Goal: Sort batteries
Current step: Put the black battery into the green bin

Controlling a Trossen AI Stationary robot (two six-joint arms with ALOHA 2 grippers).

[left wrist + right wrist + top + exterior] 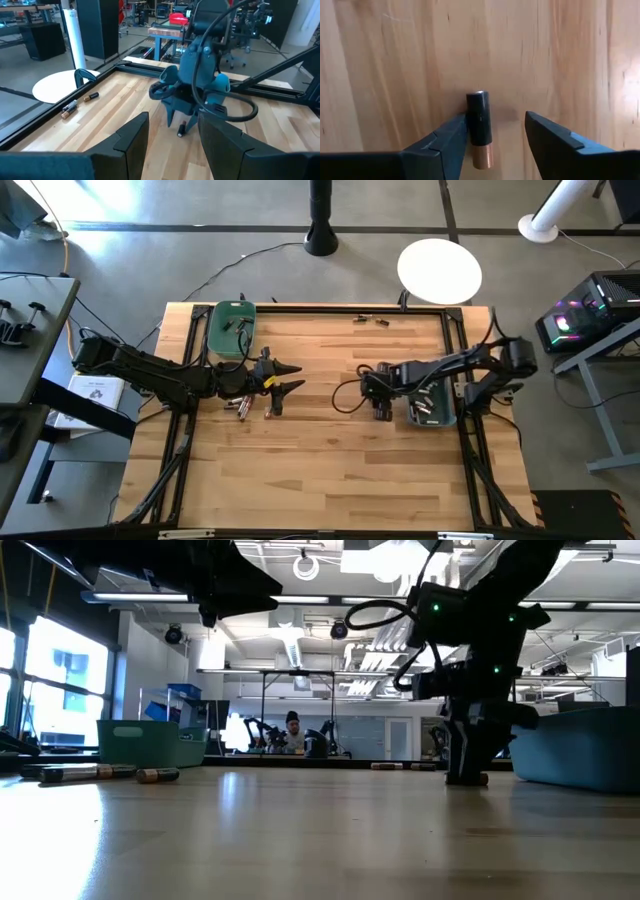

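One camera looks straight down on my table (330, 450), one sits level at its surface, and each wrist camera looks close past my fingers (445, 145), all sharing the tabletop.

One dark battery with a copper end (479, 129) lies flat on the tabletop towards its right side. A few batteries (238, 403) lie clustered left of centre. Three more (369, 319) lie near the far edge.

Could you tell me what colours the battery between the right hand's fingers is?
The battery is black with a copper end, clearest in the right wrist view.
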